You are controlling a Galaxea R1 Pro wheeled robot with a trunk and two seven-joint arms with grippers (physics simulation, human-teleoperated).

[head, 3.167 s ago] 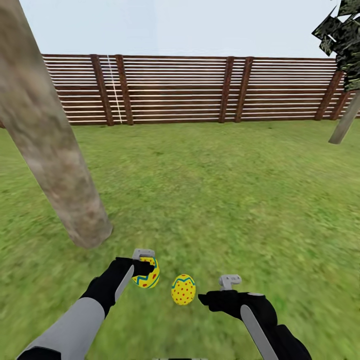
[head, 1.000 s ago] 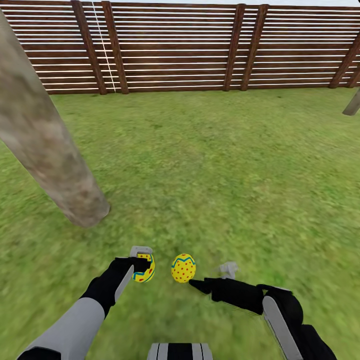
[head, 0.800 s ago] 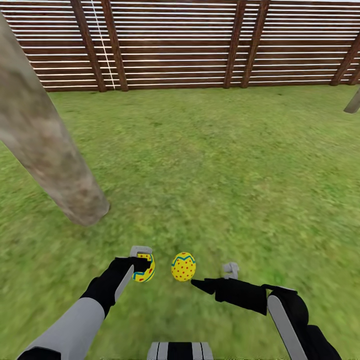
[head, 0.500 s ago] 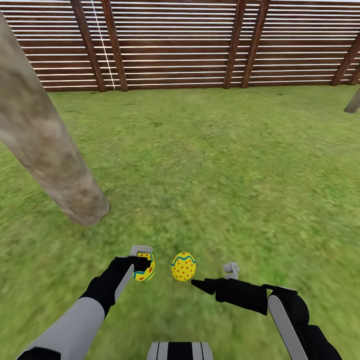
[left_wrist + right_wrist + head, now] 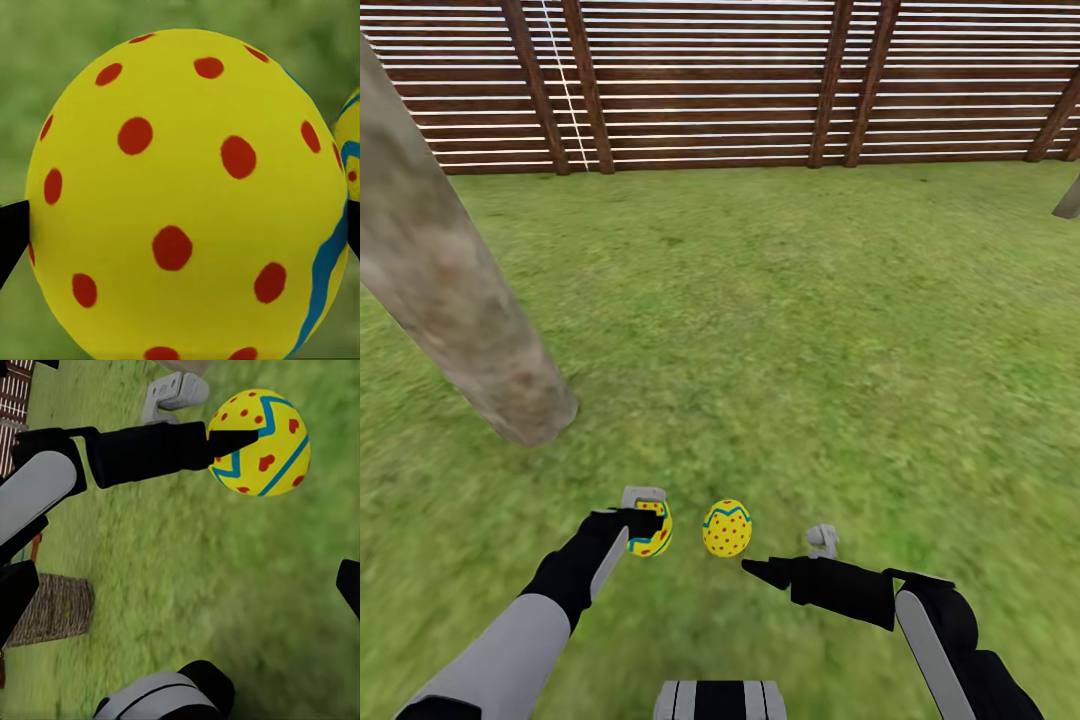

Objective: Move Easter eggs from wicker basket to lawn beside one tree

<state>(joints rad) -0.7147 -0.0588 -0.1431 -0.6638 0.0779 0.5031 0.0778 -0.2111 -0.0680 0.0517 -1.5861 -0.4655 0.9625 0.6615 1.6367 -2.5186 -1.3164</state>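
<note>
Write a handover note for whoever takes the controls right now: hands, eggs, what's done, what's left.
Left hand: shut on one egg, low over the lawn.
Right hand: open, empty.
Second egg: seems to rest on the grass between the hands, with the tree trunk ahead to the left.
Done: one egg placed by the tree.
Left: set the held egg beside it, then account for the third egg.

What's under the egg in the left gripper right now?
Under the egg shut in the left gripper shows only blurred lawn. Whether it touches the grass is hidden by the egg itself. A second egg lies on the lawn beside it.
</note>
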